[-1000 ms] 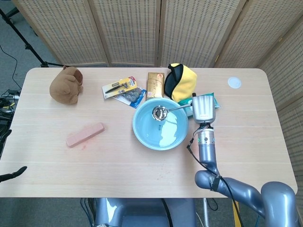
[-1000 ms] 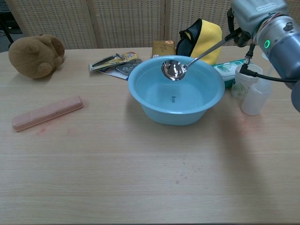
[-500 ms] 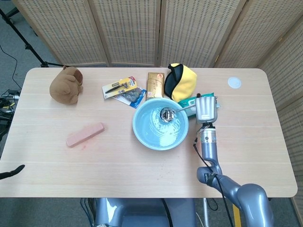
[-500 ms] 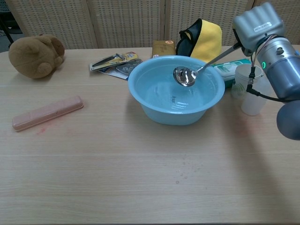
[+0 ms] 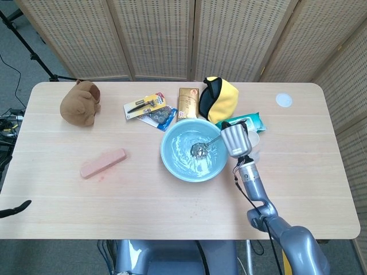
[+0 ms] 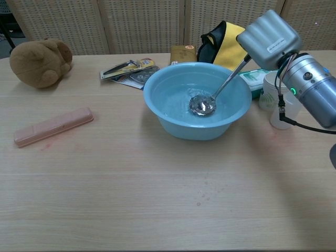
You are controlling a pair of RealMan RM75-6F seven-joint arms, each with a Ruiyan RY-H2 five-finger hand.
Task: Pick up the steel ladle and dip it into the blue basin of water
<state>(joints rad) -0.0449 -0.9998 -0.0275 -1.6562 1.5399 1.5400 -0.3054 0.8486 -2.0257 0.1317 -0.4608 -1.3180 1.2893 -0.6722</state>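
Observation:
The blue basin [image 5: 172, 162] [image 6: 163, 113] holds rippling water near the table's middle. The steel ladle [image 5: 200, 149] [image 6: 203, 105] slants down into it, its bowl in the water near the basin's bottom. My right hand [image 5: 235, 140] [image 6: 268, 38] grips the upper end of the ladle's handle just above the basin's right rim. Its fingers are hidden behind the back of the hand. My left hand shows only its fingers, at the left edge of the head view.
Behind the basin lie a yellow and black pouch [image 5: 219, 98], a brown packet [image 5: 187, 103] and a carded tool pack [image 5: 146, 105]. A green wipes pack [image 5: 248, 121], a white cup [image 6: 274, 92] and a plastic bottle [image 6: 286, 112] crowd the right hand. A brown plush [image 5: 81, 103] and pink case [image 5: 103, 162] sit left.
My right hand has come down and tilted toward the basin. The ladle's bowl has dropped from above the far rim into the water, which now ripples.

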